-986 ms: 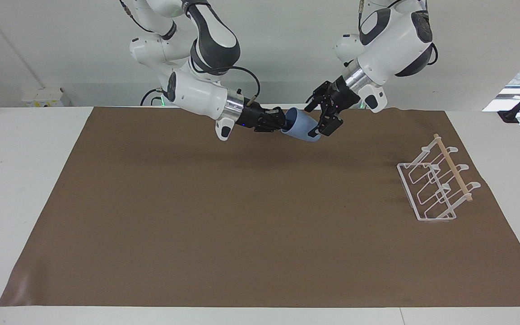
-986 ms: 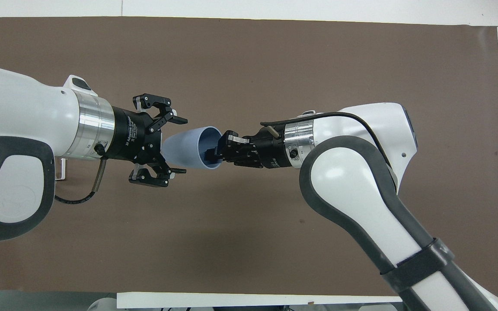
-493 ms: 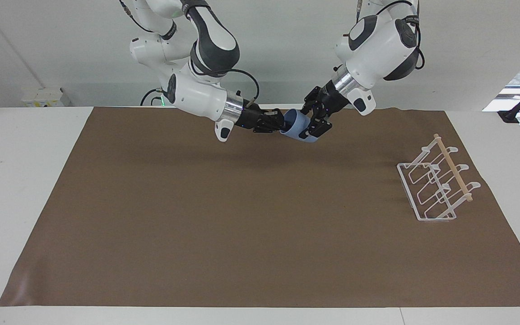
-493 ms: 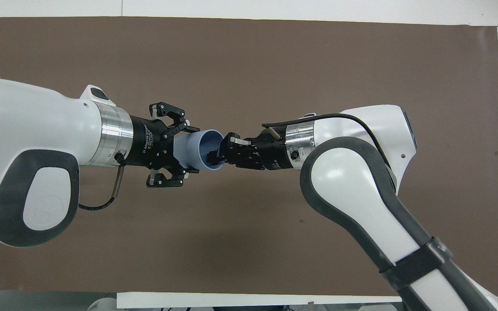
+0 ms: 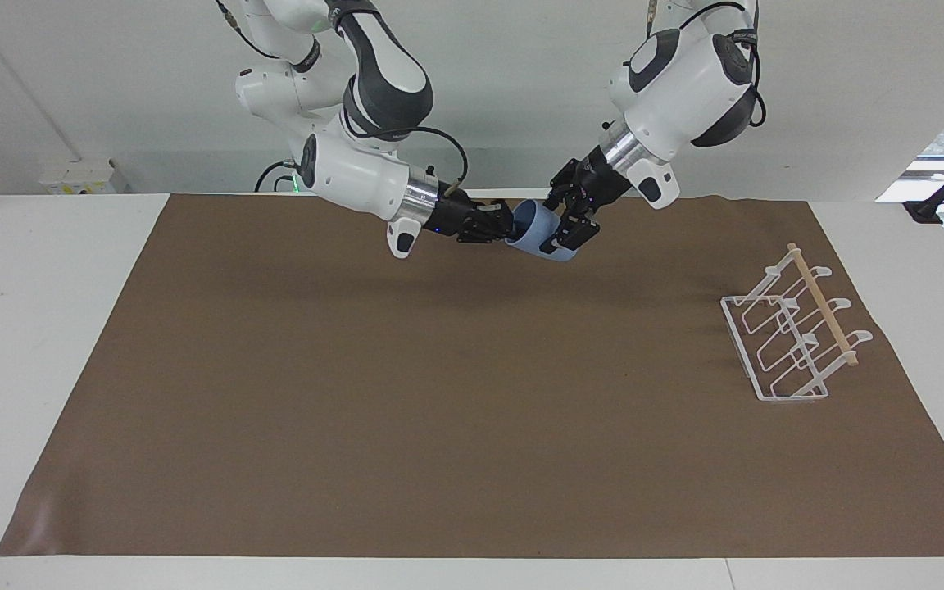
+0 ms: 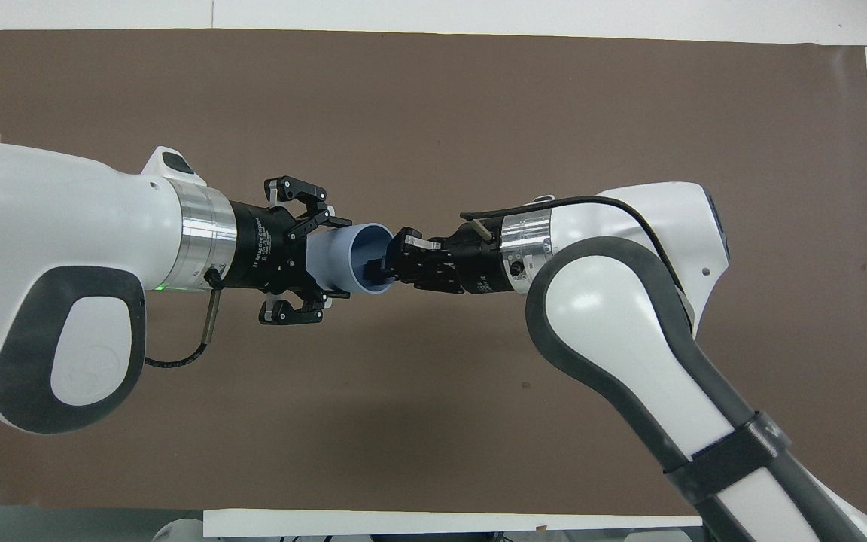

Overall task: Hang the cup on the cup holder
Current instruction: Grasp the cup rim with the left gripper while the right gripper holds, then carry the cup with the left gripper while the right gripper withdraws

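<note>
The light blue cup (image 5: 539, 238) is held on its side in the air over the part of the mat near the robots. My right gripper (image 5: 509, 228) is shut on its rim, with one finger inside the mouth (image 6: 382, 263). My left gripper (image 5: 564, 229) is closed on the cup, with its jaws on either side of the cup's (image 6: 326, 252) closed end (image 6: 338, 258). The white wire cup holder (image 5: 796, 336) with its wooden rod stands on the mat toward the left arm's end. In the overhead view it is hidden under the left arm.
A brown mat (image 5: 439, 393) covers most of the white table (image 5: 46, 328). The cup holder is the only object standing on it. Both arms meet above the strip of mat near the robots.
My left gripper has slid farther over the cup's closed end, toward the right gripper. Its jaws have closed on the cup. The right gripper keeps hold of the rim, and the cup has shifted slightly.
</note>
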Motion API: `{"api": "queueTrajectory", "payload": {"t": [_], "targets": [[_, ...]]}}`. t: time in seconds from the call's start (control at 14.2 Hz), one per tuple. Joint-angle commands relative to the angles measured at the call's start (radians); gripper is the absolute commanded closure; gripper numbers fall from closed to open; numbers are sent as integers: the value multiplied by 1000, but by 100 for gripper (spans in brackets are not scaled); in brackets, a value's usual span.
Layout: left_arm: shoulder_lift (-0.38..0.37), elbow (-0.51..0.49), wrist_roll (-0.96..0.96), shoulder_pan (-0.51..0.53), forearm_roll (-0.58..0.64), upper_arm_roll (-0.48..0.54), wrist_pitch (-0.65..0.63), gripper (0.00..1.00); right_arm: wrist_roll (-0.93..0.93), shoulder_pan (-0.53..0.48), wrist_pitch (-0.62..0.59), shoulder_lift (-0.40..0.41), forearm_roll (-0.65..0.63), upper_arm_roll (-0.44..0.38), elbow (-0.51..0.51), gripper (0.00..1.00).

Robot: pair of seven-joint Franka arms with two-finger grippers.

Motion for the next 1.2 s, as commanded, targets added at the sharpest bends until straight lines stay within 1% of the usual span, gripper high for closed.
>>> {"api": "queueTrajectory", "payload": {"t": [0.0,0.07,0.21,0.42,0.49,0.56,0.63,0.77,0.85,0.92,0.99,1.13], "targets": [[-29,-44,25,-29,-9,3,20,100,8,-10,2,-15,22,7,6,8],[-29,-44,26,-29,-9,3,20,100,10,-13,2,-13,22,7,11,0],[-29,-43,25,-29,-9,3,20,100,32,-16,2,-12,22,6,16,0],[-27,-39,22,-24,-4,4,14,100,34,-71,-35,-31,-26,0,20,0],[-21,-27,20,-23,42,4,0,100,34,-103,-44,-47,-84,0,19,0],[-18,-10,17,-23,141,3,-30,100,34,-134,-58,-62,-163,0,20,0],[-15,-3,13,-18,204,4,-62,100,34,-169,-81,-77,-241,0,20,0],[-15,8,19,8,273,12,-139,100,34,-237,-124,-108,-392,0,20,0],[-13,23,22,28,386,9,-190,100,34,-279,-151,-116,-476,0,20,0],[-15,25,23,31,469,12,-242,100,33,-316,-176,-124,-568,0,22,0],[-16,25,20,34,516,18,-280,100,31,-338,-190,-133,-657,0,25,0],[-16,30,22,71,710,17,-340,100,25,-370,-208,-136,-903,0,54,0]]}}
